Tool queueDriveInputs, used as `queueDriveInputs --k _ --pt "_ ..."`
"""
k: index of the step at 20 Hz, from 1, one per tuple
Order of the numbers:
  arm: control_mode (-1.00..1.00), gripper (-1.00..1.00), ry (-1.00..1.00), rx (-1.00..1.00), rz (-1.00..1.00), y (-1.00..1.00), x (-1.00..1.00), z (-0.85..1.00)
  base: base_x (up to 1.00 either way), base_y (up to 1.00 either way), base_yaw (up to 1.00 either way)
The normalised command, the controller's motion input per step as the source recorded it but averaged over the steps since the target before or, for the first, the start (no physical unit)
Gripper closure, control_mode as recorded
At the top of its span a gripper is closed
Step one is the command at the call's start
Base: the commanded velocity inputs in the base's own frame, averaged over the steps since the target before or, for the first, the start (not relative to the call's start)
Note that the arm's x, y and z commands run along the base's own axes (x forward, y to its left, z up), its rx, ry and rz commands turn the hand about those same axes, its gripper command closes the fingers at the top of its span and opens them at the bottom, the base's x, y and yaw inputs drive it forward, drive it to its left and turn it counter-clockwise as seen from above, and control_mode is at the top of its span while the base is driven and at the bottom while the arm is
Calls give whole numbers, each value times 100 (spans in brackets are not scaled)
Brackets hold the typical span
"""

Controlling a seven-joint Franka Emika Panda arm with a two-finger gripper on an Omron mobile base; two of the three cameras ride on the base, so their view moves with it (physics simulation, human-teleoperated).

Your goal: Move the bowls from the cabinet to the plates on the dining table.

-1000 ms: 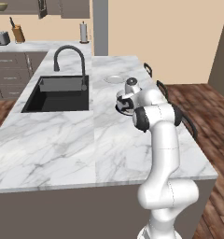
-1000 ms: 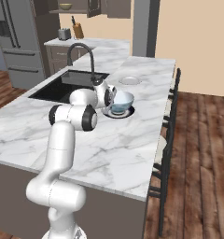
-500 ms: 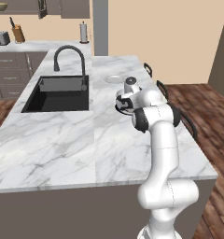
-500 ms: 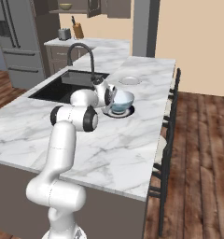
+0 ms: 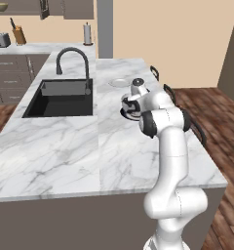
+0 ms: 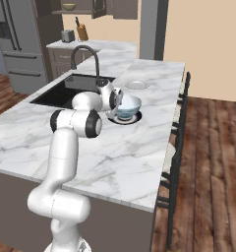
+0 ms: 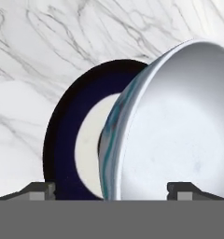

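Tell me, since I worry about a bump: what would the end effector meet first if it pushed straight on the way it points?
Most likely the white and blue bowl, right ahead of the open end effector on the black-rimmed plate; depth is uncertain.

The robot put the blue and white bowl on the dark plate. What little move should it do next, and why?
Probably lift the hand straight up and away. The blue-patterned bowl already sits on the black-rimmed plate, and the fingers stand wide on either side of its rim, so nothing is gripped. The pale plate behind is bare, so a second bowl is likely wanted.
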Motion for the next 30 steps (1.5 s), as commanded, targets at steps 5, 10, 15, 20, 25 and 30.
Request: queueDriveInputs --k 5,10,15,20,25,30 --pt "-100 -100 0 4 0 -1 -40 41 0 0 0" --pt "-100 -100 0 4 0 0 -67 30 0 0 0" --pt "-100 -100 2 3 0 0 -75 30 0 0 0" --pt "-100 -100 8 0 0 0 -80 19 0 0 0" --pt "-100 -100 1 1 1 0 -89 4 0 0 0" --pt "-100 -100 0 1 6 0 -71 5 0 0 0"
